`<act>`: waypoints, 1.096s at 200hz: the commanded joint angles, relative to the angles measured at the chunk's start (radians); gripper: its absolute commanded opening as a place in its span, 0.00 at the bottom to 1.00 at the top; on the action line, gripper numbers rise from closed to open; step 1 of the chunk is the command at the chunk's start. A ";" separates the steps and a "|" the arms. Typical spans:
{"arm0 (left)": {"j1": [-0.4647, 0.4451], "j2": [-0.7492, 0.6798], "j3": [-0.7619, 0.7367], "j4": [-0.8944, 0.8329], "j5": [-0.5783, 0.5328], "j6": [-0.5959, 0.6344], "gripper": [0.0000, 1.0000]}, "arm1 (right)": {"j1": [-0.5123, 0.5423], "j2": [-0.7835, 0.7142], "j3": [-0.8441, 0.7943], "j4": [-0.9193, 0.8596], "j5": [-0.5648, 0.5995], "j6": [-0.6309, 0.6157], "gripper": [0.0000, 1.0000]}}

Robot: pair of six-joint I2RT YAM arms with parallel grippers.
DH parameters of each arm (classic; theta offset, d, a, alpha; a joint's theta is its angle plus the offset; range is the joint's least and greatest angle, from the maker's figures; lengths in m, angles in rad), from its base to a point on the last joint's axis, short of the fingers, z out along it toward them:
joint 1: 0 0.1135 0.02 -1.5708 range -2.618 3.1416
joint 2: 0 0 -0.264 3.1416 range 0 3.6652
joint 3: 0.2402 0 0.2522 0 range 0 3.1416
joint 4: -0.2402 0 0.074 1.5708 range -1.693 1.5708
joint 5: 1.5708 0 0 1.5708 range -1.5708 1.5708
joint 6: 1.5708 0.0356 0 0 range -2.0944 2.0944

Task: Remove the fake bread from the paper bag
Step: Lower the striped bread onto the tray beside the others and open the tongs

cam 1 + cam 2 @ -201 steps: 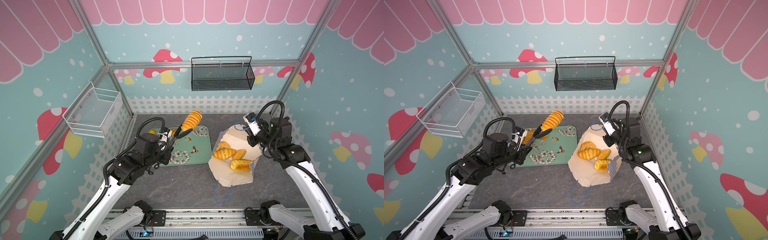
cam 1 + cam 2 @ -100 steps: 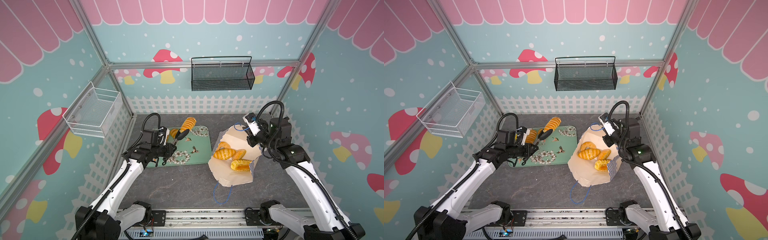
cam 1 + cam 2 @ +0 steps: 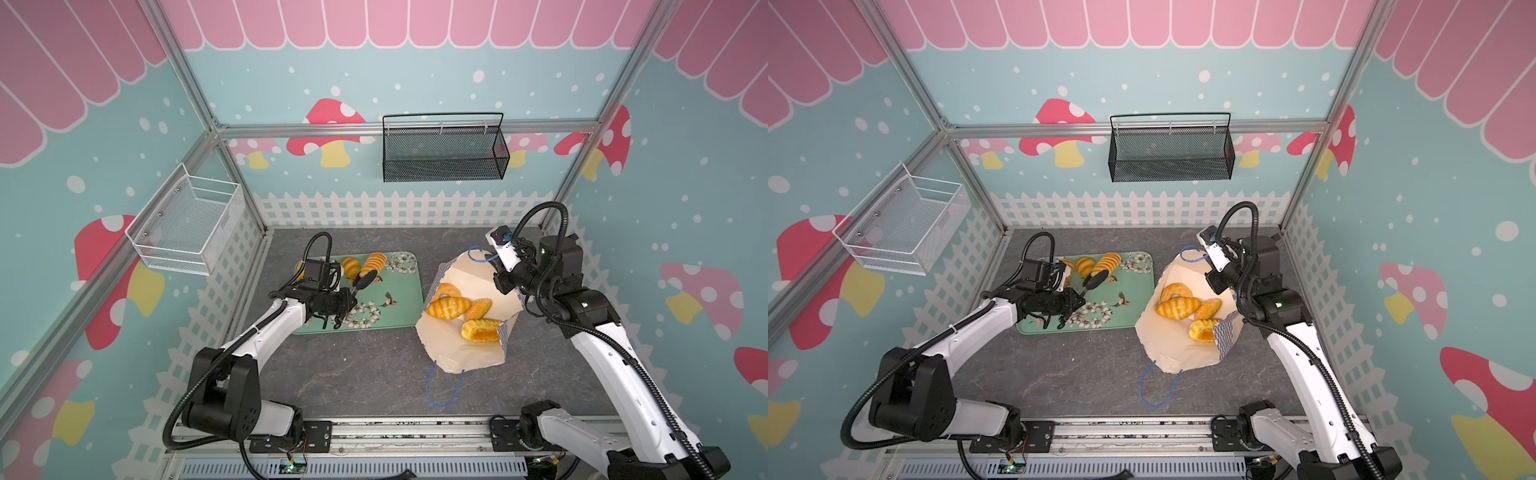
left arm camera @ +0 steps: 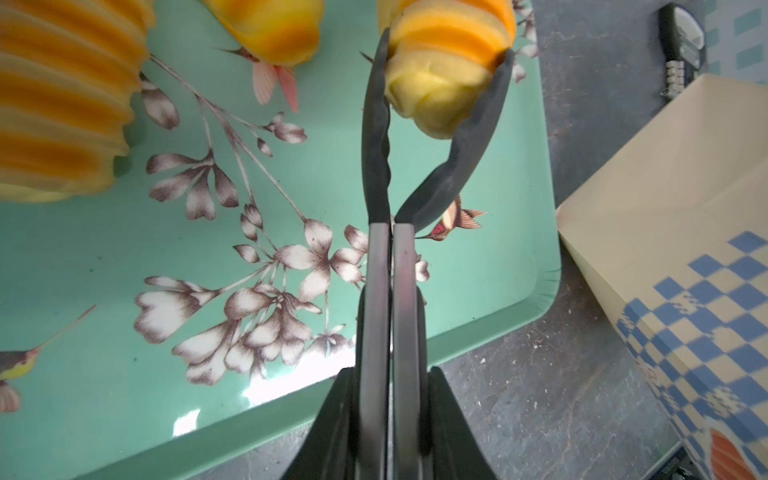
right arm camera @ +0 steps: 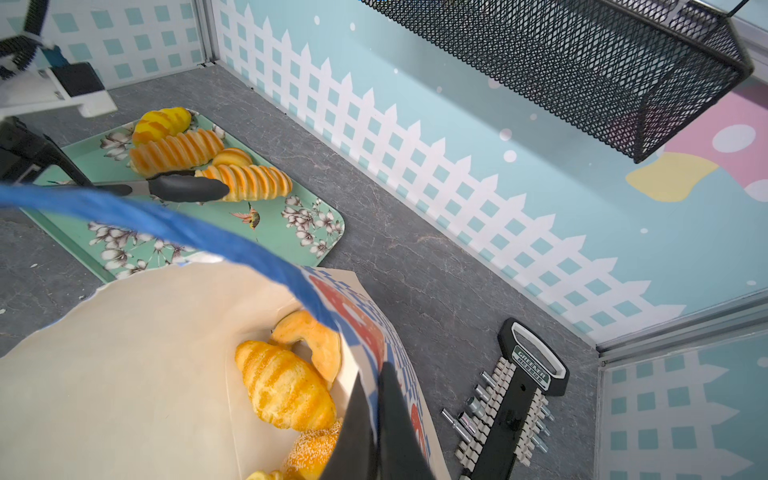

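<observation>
In both top views the paper bag [image 3: 451, 351] [image 3: 1167, 349] stands on the grey table [image 3: 353, 374] to the right of a green flowered tray [image 3: 399, 307], its mouth wide open. Four pieces of the fake bread [image 3: 449, 308] lie inside it: a ring bagel [image 3: 446, 291], a ridged loaf, a speckled oval [image 3: 478, 308] and one more by the checkered side. The left gripper [image 3: 347, 297] reaches over the tray, clamped on a pair of tongs [image 3: 365, 280] whose dark tips pinch a ridged roll [image 3: 374, 262] beside a round bun [image 3: 350, 266] at the tray's far part. The right gripper [image 3: 509, 286] sits at the bag's far right rim. The left wrist view shows the left gripper [image 4: 388, 415] closed tight on the tongs' [image 4: 378, 291] two metal arms, which are pressed together. The tips squeeze one end of the ridged roll [image 4: 449, 54] above the tray [image 4: 478, 291]. Whether the roll touches the tray cannot be told. Two other loaves lie nearby on the tray, and the bag [image 4: 665, 187] is just beside the tray's edge. In the right wrist view the right gripper [image 5: 378, 436] is closed on the bag's checkered rim, with the paper between its two fingers [image 5: 399, 428]. A blue cord handle [image 5: 187, 232] crosses the view. Bagel, loaf and speckled oval show inside the bag [image 5: 124, 374], four pieces are over the tray, and a black socket rack [image 5: 511, 407] lies on the table near the fence.
</observation>
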 commanded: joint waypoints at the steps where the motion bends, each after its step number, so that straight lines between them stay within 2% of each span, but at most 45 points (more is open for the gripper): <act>1: 0.005 0.035 0.038 0.076 -0.030 -0.016 0.00 | 0.005 -0.007 0.006 0.044 -0.021 0.008 0.00; 64: -0.011 0.094 0.056 0.104 -0.085 0.002 0.00 | 0.005 -0.008 0.004 0.038 -0.014 0.009 0.00; 117: -0.029 0.131 0.063 0.050 -0.193 0.009 0.00 | 0.005 -0.014 0.001 0.033 -0.005 0.003 0.00; 132: -0.033 0.132 0.064 0.024 -0.206 0.009 0.05 | 0.005 -0.014 0.001 0.030 -0.001 -0.001 0.00; 195: -0.037 0.092 0.081 -0.060 -0.214 0.021 0.34 | 0.005 -0.002 0.008 0.040 -0.012 0.004 0.00; 219: -0.037 0.083 0.095 -0.097 -0.205 0.032 0.39 | 0.005 -0.005 0.006 0.039 -0.012 0.005 0.00</act>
